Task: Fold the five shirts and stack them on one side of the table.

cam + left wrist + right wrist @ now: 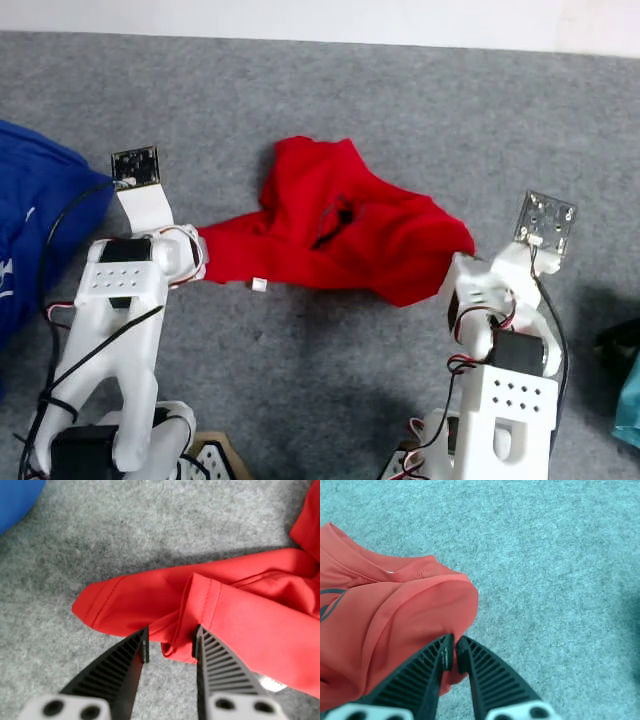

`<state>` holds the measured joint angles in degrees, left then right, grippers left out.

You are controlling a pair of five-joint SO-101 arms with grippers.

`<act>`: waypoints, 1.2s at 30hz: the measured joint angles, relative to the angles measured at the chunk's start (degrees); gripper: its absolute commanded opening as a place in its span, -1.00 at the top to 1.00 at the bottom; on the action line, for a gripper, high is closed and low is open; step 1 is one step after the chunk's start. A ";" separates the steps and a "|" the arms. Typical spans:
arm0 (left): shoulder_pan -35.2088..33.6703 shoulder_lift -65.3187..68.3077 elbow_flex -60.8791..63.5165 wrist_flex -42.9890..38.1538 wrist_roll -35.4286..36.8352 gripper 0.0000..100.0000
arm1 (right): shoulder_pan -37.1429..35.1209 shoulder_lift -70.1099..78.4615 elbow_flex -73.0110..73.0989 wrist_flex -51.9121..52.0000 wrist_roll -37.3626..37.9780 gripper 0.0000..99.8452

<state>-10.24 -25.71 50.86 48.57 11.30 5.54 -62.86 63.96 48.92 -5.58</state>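
Red shirt (pixel 340 235): smooth woven cloth, slight sheen, stitched hems. Blue shirt (pixel 30 220): cloth, similar smooth finish. Table cover (pixel 400 100): grey felt-type fabric, matt, rough nap. Left gripper (pixel 170 645) and right gripper (pixel 455 652): black plastic, matt, ribbed inner faces. Arm shells (pixel 115 300): white plastic, smooth, semi-matt.

We find one shirt (pixel 340 235) lying between our left gripper (pixel 170 644) and right gripper (pixel 455 642); a second shirt (pixel 30 220) lies on the left gripper's other side.
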 measured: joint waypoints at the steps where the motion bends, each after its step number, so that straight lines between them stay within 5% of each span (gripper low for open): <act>1: 0.18 0.00 0.00 0.00 0.00 0.68 | 0.00 0.00 0.00 0.00 0.00 0.99; 11: 5.89 0.00 0.00 0.00 -0.44 0.68 | 0.00 0.00 0.00 -0.09 0.00 0.99; 27: 6.07 11.60 -3.96 -1.85 -0.35 0.69 | 0.00 0.00 0.00 -0.18 0.00 0.99; 32: 6.07 13.27 -4.13 -2.81 -0.35 1.00 | 0.00 0.00 0.00 -0.18 0.00 0.99; 36: 6.33 15.21 -4.31 -5.19 -0.26 0.99 | 0.00 0.00 0.00 -0.18 0.00 0.99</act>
<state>-3.91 -10.51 46.55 43.38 11.03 5.54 -62.86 63.96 48.75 -5.58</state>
